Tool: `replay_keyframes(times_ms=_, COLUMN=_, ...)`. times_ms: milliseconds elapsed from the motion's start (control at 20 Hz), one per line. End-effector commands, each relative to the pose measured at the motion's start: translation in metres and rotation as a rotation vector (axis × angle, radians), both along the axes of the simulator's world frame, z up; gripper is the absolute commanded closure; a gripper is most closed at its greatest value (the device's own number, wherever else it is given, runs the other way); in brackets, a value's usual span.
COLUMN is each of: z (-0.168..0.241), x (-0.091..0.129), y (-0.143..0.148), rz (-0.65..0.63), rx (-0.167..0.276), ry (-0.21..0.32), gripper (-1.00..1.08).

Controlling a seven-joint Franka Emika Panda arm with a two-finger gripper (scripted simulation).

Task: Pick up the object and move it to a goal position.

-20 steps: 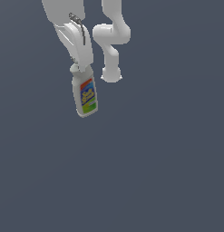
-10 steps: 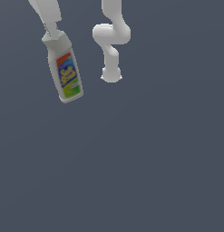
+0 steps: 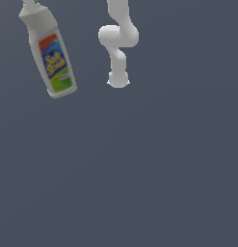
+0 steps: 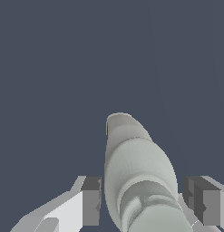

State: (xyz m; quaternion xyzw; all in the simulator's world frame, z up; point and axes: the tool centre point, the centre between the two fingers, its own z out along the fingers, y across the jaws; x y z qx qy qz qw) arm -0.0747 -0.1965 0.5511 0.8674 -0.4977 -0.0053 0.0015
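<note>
The cleanser bottle [image 3: 52, 58] is hanging high in the air, up by the top edge of the exterior view on its left side, with nothing under it but the flat grey floor [image 3: 139, 183]. The arm's base column [image 3: 118, 48] is standing well apart from it, toward the exterior view's right. No goal marker is showing in either picture, so how far along the carry is cannot be told.

In the wrist view the gripper [image 4: 145, 201] is straddling the bottle's capped neck [image 4: 145, 213]. One finger pad [image 4: 90, 201] is sitting a little off the white plastic with a dark sliver between, and the other [image 4: 202, 201] is partly hidden behind the shoulder, so contact on that side is unclear. Since the bottle is hanging in mid-air, I judge the jaws to be clenched on the neck, though the pinch itself is not plainly visible.

The bottle's long axis is running steeply, cap up and base down, tilted so the base [image 3: 62, 91] is swinging toward the exterior view's right. The label [image 3: 55, 62] is facing the exterior camera.

The step in hand looks like the carry. A grip this high on a tapered neck is leaving the heavy body free to pendulum, so moving smoothly, avoiding sharp turns, and keeping the squeeze firm should be helping; a jolt could be letting the taper slip through.
</note>
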Motion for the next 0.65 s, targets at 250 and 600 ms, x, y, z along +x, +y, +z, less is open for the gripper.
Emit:
replay_keyframes(times_ms=250, z=0.023, x=-0.001, y=-0.012, rz=0.001, rx=-0.003, ry=-0.011, gripper=1.08)
replay_keyframes(times_ms=600, z=0.027, x=-0.001, y=-0.014, rz=0.0, rx=-0.003, ry=-0.011, gripper=1.08)
